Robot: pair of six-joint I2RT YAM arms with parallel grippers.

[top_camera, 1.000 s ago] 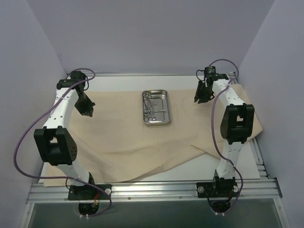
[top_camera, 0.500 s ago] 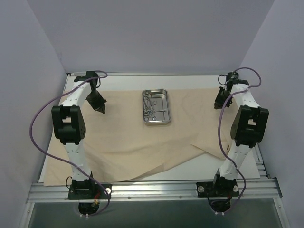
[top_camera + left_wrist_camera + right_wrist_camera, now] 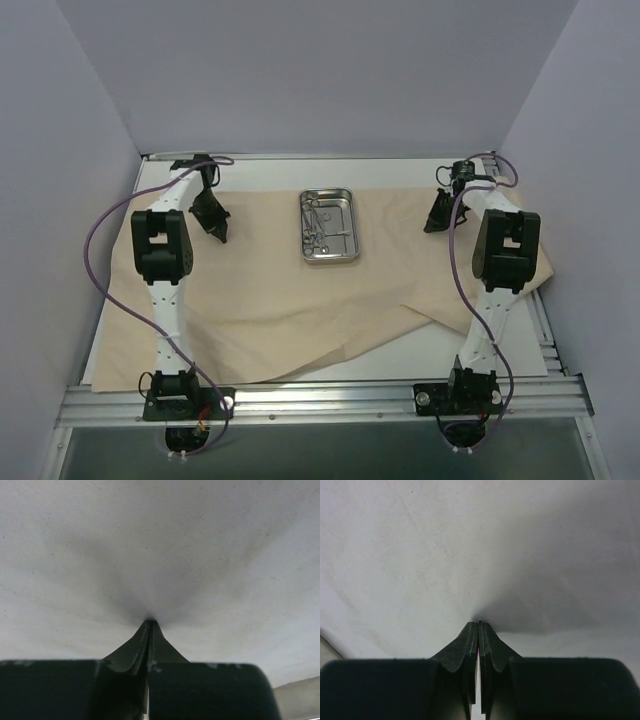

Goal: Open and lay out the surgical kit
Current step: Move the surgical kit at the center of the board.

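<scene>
The left hand (image 3: 214, 225) and right hand (image 3: 437, 218) are each pinching shut on the large beige cloth wrap (image 3: 300, 300) covering the counter (image 3: 505, 358). The small shiny rectangular steel tray (image 3: 330, 227) is lying midway between them, lengthwise front-to-back.

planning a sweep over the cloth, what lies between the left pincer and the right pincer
The steel tray with instruments, on the cloth wrap, roughly midway between left pincer and right pincer; bare cloth either side. Top view shows it.
</scene>
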